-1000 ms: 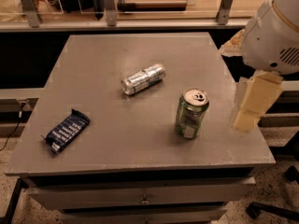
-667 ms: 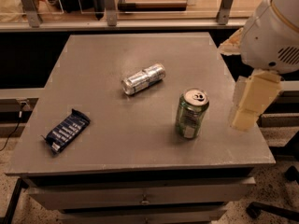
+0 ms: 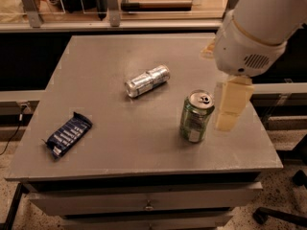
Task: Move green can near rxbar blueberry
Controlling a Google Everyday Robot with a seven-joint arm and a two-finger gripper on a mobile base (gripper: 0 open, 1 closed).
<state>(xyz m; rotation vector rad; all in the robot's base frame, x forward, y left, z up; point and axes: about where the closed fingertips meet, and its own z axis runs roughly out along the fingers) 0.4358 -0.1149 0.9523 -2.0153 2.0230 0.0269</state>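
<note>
Worktop [image 3: 120, 128] of plain grey carries three things, and the green can [image 3: 195, 116] serves as the mark for all the rest: it stands upright on the right front part of the surface, its silver top and pull tab facing up, its sides green, with a pale label patch low on the side toward the camera. To the left of the green can and somewhat further back lies a silver can [image 3: 147, 80] on its side, its length set at a slant, well apart from the green can. Far to the left of the green can, and a little nearer the front edge, lies the rxbar blueberry [image 3: 68, 134], flat, in a dark blue wrapper with white lettering, turned at a slant; a wide stretch of bare worktop lies between it and the green can. Just to the right of the green can hangs the gripper [image 3: 225, 121], a cream-coloured piece pointing downward, its lower end about level with the can's lower half; a thin strip of worktop shows between the two, and nothing is seen in its grip. Whether it is spread or closed cannot be told from this side. Above the green can and to its right sits the white rounded arm housing [image 3: 254, 32] with a small vent grille. Below the green can, under the front edge, runs a grey drawer front [image 3: 96, 202] with a small knob [image 3: 148, 206]
</note>
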